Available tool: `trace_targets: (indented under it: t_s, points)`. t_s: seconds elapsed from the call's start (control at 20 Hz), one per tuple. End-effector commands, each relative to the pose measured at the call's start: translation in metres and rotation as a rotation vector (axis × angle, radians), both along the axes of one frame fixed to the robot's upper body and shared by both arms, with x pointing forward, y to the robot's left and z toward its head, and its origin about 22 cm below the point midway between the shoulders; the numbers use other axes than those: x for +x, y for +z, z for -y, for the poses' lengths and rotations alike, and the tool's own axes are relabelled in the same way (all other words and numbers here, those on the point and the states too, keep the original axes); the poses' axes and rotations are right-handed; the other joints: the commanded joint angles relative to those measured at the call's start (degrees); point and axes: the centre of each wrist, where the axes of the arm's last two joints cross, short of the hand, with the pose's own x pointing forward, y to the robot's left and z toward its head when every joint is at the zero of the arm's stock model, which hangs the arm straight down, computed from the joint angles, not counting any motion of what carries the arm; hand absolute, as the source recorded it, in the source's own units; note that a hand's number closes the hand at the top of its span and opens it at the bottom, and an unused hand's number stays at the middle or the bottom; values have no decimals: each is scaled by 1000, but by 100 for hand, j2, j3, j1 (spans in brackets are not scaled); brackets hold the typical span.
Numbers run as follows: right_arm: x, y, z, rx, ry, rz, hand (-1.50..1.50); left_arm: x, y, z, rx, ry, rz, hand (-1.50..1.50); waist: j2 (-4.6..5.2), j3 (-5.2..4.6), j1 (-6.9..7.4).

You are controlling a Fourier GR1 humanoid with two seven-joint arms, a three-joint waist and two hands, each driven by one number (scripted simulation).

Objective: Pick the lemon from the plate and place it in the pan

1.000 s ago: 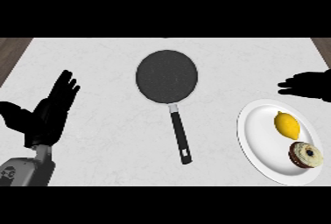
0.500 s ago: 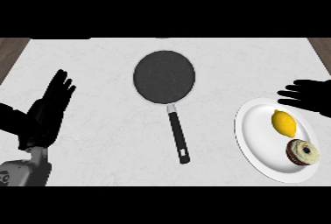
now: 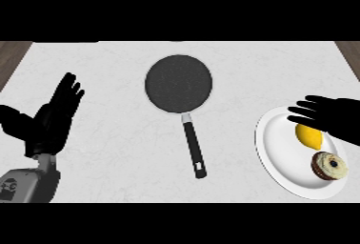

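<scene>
A yellow lemon (image 3: 308,137) lies on the white plate (image 3: 281,159) at the right, beside a chocolate-rimmed doughnut (image 3: 330,166). My right hand (image 3: 335,116) hovers over the plate's upper edge, fingers spread toward the left, open and partly covering the lemon's top. The dark round pan (image 3: 178,83) sits at the centre of the counter with its black handle (image 3: 194,149) pointing toward me. My left hand (image 3: 51,121) stands open at the far left, fingers up, holding nothing.
The light marble counter (image 3: 112,157) stretches between the pan and both hands. Wooden strips show at the upper left corner (image 3: 13,52) and upper right corner.
My right hand has moved down and leftward, from beyond the plate onto its upper edge above the lemon. The left hand, pan and plate kept their places.
</scene>
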Motion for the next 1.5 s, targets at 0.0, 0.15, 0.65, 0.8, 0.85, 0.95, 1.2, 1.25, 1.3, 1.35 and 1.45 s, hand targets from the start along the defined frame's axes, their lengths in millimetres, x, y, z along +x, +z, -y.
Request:
trace_targets:
  t_s: [0.0, 0.15, 0.65, 0.8, 0.85, 0.95, 1.2, 1.25, 1.3, 1.35, 1.45]
  points:
    - [-11, -13, -16, -50, -28, 2, -150, -22, -8, 16, 10, -8, 14, 0, -11, 0, 22]
    - [-11, -15, -12, -76, -49, 30, -150, -10, -13, 10, -4, 0, -14, 0, -3, 0, 3]
    - [24, -45, 0, -88, -60, -18, -150, -7, 2, 5, 0, -13, 6, 0, 5, 0, 31]
    - [34, -55, -22, -92, -69, -19, -150, -3, -3, 5, -3, -8, -3, 0, 6, 0, 34]
    - [33, -53, -6, -80, -66, -25, -150, -5, -6, 2, 37, -13, 5, 0, 5, 0, 28]
    - [36, -82, -23, -85, -48, -5, -150, -1, 4, 9, 19, 4, 4, 0, 8, 2, 38]
    - [28, -98, 0, -27, -68, -24, -150, 2, -12, -3, 0, -15, 4, 0, 5, 0, 6]
    - [41, -98, 7, -28, -65, -45, -150, -8, -12, 19, 2, -2, -10, 0, 8, 2, 40]
    - [47, -97, -26, -32, -69, -50, -150, -6, 6, 1, 0, -13, 2, 0, 4, 1, 48]
    - [43, -85, -7, -37, -69, -54, -150, 3, 7, 3, 13, -4, 1, 0, 2, 1, 21]
    - [42, -101, -4, -39, -90, -66, -150, -6, 14, 1, 21, -3, 1, 0, 1, 2, 34]
